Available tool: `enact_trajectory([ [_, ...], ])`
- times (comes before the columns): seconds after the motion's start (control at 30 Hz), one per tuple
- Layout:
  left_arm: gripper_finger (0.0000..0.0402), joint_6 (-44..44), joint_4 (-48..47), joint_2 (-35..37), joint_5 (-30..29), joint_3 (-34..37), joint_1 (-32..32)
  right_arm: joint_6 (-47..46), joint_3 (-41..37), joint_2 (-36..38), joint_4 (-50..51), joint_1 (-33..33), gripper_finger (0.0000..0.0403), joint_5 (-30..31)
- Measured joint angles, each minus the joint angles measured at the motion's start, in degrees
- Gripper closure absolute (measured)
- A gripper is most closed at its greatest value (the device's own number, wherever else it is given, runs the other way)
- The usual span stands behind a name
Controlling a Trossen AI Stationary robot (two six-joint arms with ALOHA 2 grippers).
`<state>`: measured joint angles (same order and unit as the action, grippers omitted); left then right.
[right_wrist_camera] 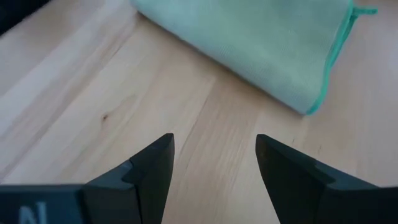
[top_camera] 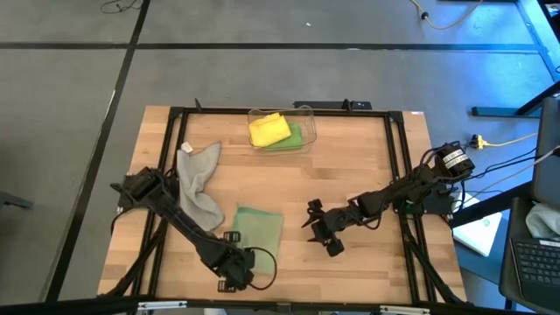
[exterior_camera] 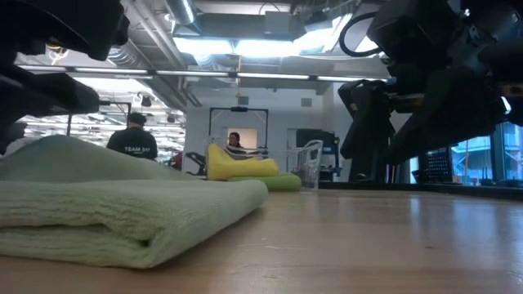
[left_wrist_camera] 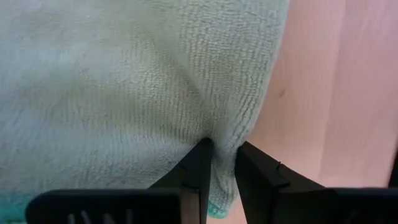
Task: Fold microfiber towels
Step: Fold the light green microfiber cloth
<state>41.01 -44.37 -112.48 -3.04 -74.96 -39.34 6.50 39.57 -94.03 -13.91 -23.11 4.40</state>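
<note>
The pale sage green microfiber towel (top_camera: 259, 229) lay folded on the wooden surface (top_camera: 350, 166), near its front edge. The left end effector (left_wrist_camera: 222, 163) was seen at the towel's edge, fingers narrowly parted with a pinch of cloth between them – the release would best be finished before lifting straight away. The right end effector (right_wrist_camera: 214, 163) was held open, nearby – empty.
</note>
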Motion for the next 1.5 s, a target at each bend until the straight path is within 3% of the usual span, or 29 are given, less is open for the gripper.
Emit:
enact_trajectory([
  [0.13,0.034,0.7,-2.4,2.1,1.3,0.1,1.1,1.3,0.0,0.0,-3.6,-0.5,0.0173,-1.6],
  [0.3,0.0337,2.0,-3.8,4.4,-0.4,0.0,2.0,2.7,0.0,-0.3,-17.0,-1.7,0.0173,-2.7],
  [0.43,0.034,2.0,-3.6,4.5,0.0,0.0,2.7,-0.4,0.8,-5.4,-25.5,-1.4,0.019,-3.0],
  [0.7,0.0336,2.4,-3.0,4.5,1.3,0.0,2.6,-1.4,13.6,-21.6,-25.8,-3.1,0.0277,-4.9],
  [0.93,0.0335,2.5,-2.2,4.5,0.8,0.0,2.1,-0.2,22.5,-25.6,-25.6,-3.3,0.0392,-2.7],
  [1.37,0.0335,2.6,-0.7,4.5,1.1,0.0,2.0,-7.8,32.2,-39.7,-21.4,1.9,0.0395,-12.0],
  [1.5,0.0335,3.0,-1.2,4.5,5.3,0.0,1.8,-9.3,33.3,-43.1,-22.8,2.2,0.0394,-13.5],
])
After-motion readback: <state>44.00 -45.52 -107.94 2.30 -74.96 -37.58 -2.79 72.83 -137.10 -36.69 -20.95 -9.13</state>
